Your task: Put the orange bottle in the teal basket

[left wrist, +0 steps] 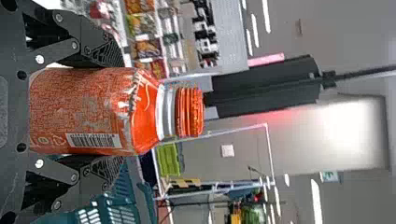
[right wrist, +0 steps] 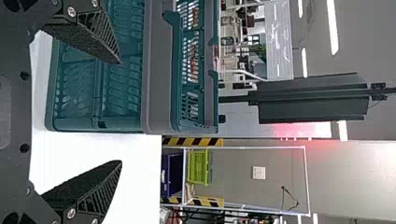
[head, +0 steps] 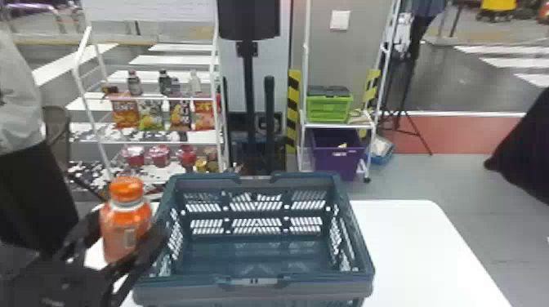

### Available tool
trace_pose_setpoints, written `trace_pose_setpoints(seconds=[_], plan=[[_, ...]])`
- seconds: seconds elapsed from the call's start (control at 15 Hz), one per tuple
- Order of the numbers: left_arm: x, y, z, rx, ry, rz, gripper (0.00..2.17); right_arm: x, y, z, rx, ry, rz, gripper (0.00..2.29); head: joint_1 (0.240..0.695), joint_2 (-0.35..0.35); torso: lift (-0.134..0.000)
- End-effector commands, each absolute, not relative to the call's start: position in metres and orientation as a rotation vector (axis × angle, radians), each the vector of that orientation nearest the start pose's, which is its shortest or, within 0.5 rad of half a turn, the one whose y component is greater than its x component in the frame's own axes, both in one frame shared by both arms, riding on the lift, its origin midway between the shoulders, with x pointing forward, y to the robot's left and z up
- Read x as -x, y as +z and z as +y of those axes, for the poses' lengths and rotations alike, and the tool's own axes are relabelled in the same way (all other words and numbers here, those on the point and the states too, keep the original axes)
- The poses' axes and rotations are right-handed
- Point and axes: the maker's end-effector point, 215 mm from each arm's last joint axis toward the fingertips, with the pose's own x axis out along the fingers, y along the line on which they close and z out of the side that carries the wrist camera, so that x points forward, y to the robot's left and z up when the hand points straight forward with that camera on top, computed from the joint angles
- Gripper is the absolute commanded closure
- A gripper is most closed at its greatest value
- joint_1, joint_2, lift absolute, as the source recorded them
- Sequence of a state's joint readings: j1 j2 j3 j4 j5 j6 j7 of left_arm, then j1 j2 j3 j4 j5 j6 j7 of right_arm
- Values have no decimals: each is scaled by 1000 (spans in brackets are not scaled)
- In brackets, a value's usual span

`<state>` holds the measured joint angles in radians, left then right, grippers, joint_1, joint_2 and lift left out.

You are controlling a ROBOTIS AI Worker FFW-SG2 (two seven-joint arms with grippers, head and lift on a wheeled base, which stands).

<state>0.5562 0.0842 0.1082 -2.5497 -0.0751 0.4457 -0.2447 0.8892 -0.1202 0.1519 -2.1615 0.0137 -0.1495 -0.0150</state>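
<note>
Orange bottle [head: 122,241] in the claw, basket drop to come

In the head view, the left claw [head: 126,226] clamps the bottle upright just left of the teal basket [head: 318,289] on the white bench [head: 404,245]. The step in hand looks like the carry; the next move likely calls for clearing the rim, shifting right, lowering and releasing.

In the left wrist view, the fingers flank the bottle, which bears a printed label [left wrist: 74,102] and a barcode [left wrist: 93,140].

In the right wrist view, the right claw [right wrist: 121,112] is empty, its fingers wide apart.

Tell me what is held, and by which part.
The left gripper holds the orange bottle by its body, below the cap; the right gripper holds nothing.
</note>
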Motion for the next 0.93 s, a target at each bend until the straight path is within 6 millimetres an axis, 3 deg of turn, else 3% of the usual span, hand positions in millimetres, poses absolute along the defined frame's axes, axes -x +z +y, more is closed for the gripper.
trace_pose_setpoints(seconds=[0.0,0.2,0.4,0.53,0.87], plan=[[-447,-218,217,-226,-249,53,539,-311,-381,-155,-5,171,157,130,499,0,0],[-484,-237,194,-291,-394,117,535,-309,-384,-156,4,145,165,130,499,0,0],[-530,-256,159,-359,-539,152,535,-305,-391,-158,13,115,182,130,499,0,0],[-560,-282,130,-377,-653,217,535,-301,-392,-161,9,95,185,130,499,0,0],[-600,-350,96,-442,-891,444,539,-294,-394,-169,3,58,181,130,499,0,0]])
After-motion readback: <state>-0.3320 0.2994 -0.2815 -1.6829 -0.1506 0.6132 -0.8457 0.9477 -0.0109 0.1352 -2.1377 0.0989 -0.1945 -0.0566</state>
